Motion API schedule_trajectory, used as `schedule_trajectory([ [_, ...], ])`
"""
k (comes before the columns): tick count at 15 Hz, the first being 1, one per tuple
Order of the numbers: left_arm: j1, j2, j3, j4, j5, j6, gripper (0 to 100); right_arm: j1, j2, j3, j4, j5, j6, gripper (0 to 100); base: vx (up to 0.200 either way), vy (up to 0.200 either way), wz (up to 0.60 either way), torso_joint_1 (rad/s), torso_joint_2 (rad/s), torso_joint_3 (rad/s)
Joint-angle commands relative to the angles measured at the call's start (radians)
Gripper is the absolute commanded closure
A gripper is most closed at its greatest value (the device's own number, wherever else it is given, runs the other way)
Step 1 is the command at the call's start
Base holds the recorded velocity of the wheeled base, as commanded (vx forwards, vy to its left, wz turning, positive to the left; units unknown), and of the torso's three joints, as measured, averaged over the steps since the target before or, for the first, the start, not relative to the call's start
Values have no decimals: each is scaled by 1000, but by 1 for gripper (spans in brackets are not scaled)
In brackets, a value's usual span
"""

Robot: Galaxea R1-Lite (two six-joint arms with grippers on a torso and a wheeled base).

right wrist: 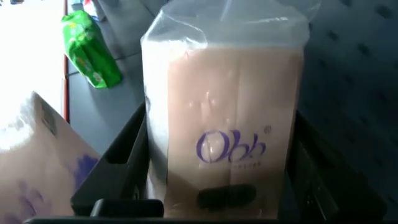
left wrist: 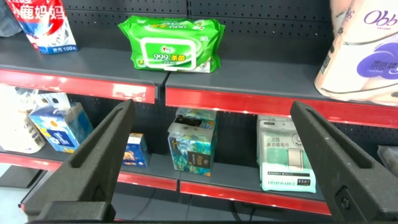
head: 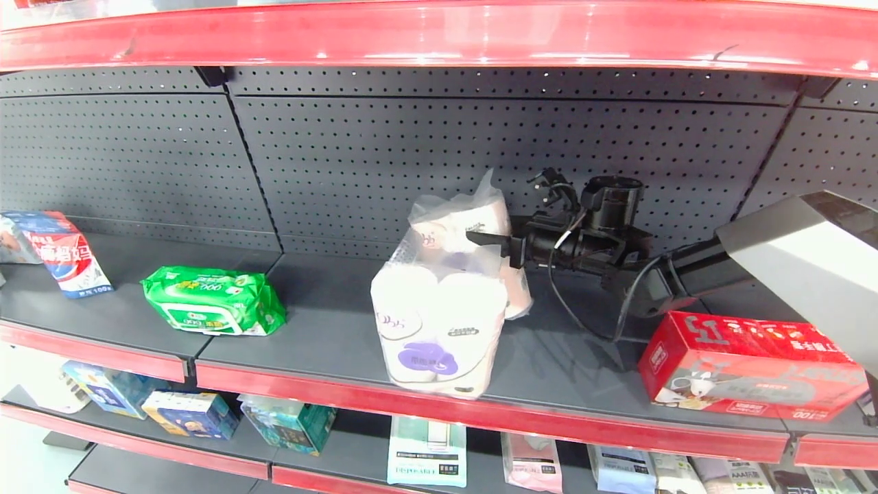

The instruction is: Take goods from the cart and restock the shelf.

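Note:
A clear-wrapped toilet paper pack [head: 461, 218] stands tilted at the back of the middle shelf [head: 329, 329], and my right gripper [head: 495, 244] is shut on it from the right. In the right wrist view the pack [right wrist: 230, 74] sits between the two dark fingers [right wrist: 118, 165] of the right gripper [right wrist: 221, 127]. A second toilet paper pack [head: 439, 322] stands upright at the shelf's front edge, just before the held one. My left gripper [left wrist: 212, 109] is open with nothing in it, out in front of the shelf's red edge [left wrist: 249, 99].
A green wipes pack [head: 214, 302] lies left of the toilet paper. A blue and red bag [head: 65, 254] stands at the far left and a red tissue box [head: 751, 367] at the right front. The lower shelf [head: 171, 446] holds several small boxes and packets.

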Motion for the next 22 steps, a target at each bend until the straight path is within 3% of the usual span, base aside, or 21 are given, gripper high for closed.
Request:
schedule_trajectory([
  [1, 0, 0, 0, 0, 0, 1, 0, -32, -24, 42, 27, 11, -29, 100, 0, 0, 0, 0, 0, 0],
  [5, 0, 0, 0, 0, 0, 1, 0, -82, -73, 91, 99, 69, -110, 100, 0, 0, 0, 0, 0, 0],
  [11, 0, 0, 0, 0, 1, -1, 0, -111, -116, 215, 102, 154, -195, 100, 0, 0, 0, 0, 0, 0],
  [14, 0, 0, 0, 0, 0, -1, 0, -112, -105, 217, 102, 155, -279, 100, 0, 0, 0, 0, 0, 0],
  [22, 0, 0, 0, 0, 1, 1, 0, -103, -79, 212, 101, 252, -314, 100, 0, 0, 0, 0, 0, 0],
])
